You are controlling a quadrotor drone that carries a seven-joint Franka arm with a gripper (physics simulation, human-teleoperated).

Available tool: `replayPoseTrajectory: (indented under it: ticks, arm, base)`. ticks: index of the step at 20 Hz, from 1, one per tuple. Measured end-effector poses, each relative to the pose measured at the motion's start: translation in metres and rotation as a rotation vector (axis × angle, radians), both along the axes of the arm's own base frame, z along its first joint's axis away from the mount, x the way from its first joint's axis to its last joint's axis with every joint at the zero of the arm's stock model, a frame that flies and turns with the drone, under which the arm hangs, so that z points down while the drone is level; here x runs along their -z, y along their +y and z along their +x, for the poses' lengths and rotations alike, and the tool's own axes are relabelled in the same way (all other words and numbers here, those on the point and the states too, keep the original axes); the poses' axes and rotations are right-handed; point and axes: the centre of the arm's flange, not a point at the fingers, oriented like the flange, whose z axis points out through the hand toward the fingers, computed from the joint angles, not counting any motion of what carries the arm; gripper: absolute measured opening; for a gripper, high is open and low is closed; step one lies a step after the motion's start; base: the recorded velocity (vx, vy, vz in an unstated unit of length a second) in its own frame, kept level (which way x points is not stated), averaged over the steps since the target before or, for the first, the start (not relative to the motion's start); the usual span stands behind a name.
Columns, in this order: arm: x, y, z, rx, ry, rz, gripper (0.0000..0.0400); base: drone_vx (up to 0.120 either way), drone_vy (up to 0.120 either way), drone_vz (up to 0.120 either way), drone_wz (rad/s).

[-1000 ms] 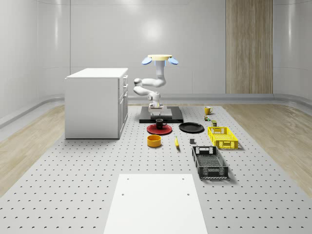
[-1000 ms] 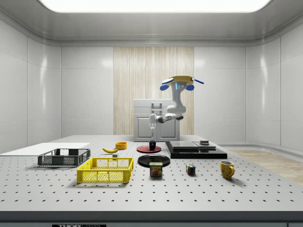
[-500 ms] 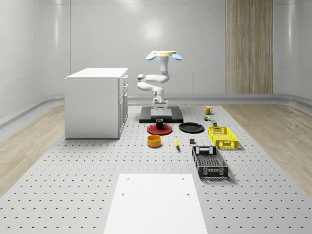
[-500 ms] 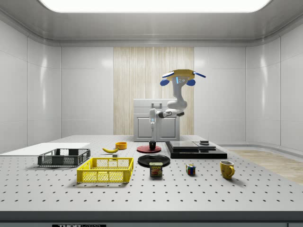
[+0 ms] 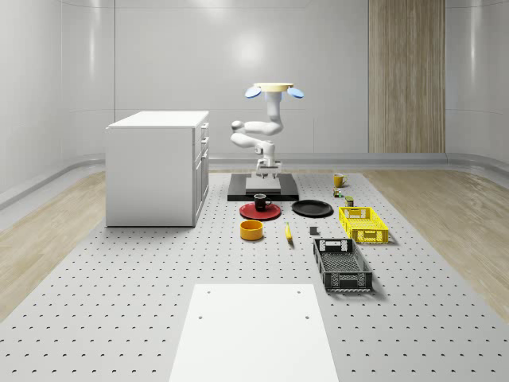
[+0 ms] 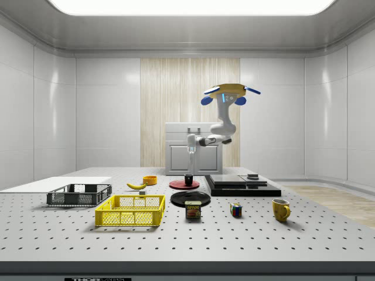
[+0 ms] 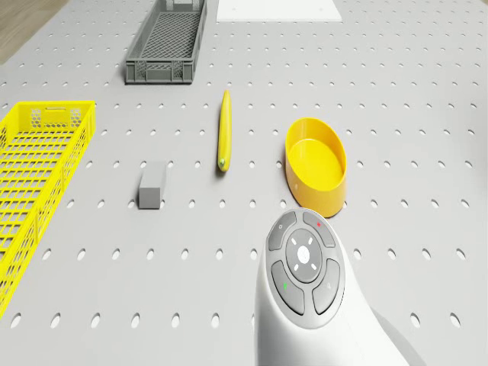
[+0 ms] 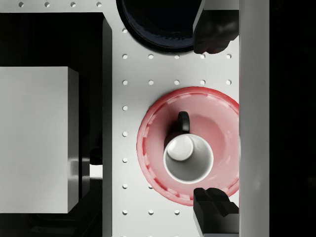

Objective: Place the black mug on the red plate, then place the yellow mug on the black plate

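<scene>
The black mug (image 5: 261, 201) stands upright on the red plate (image 5: 260, 212), also seen from above as the mug (image 8: 187, 157) on the plate (image 8: 152, 143). My gripper (image 5: 266, 168) hangs open well above the mug (image 6: 188, 179), nothing between its dark fingertips (image 8: 212, 205). The drone (image 5: 274, 88) hovers high over the black platform (image 5: 263, 189). Beside the red plate lies the black plate (image 5: 312, 208), bare. The yellow mug (image 5: 339, 180) stands far off on the table, toward the whole-scene view's right, and near the side view's right (image 6: 281, 209).
A white cabinet (image 5: 159, 167) stands at the whole-scene view's left. On the table lie a yellow bowl (image 7: 316, 164), a banana (image 7: 223, 131), a small grey block (image 7: 152, 184), a yellow basket (image 5: 363, 224), a grey crate (image 5: 342, 264), a can (image 6: 193, 209) and a cube (image 6: 235, 210).
The drone has risen and shifted toward the whole-scene view's right. The gripper has lifted away from the black mug, which stays on the red plate.
</scene>
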Motion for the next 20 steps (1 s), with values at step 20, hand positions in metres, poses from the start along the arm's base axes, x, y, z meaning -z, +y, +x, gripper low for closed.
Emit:
replayPoseTrajectory:
  ticks: [20]
  arm:
    - [0.0001,0.0000,0.0000,0.000,0.000,0.000,0.0400]
  base:
    - [-0.120,0.120,0.000,0.000]
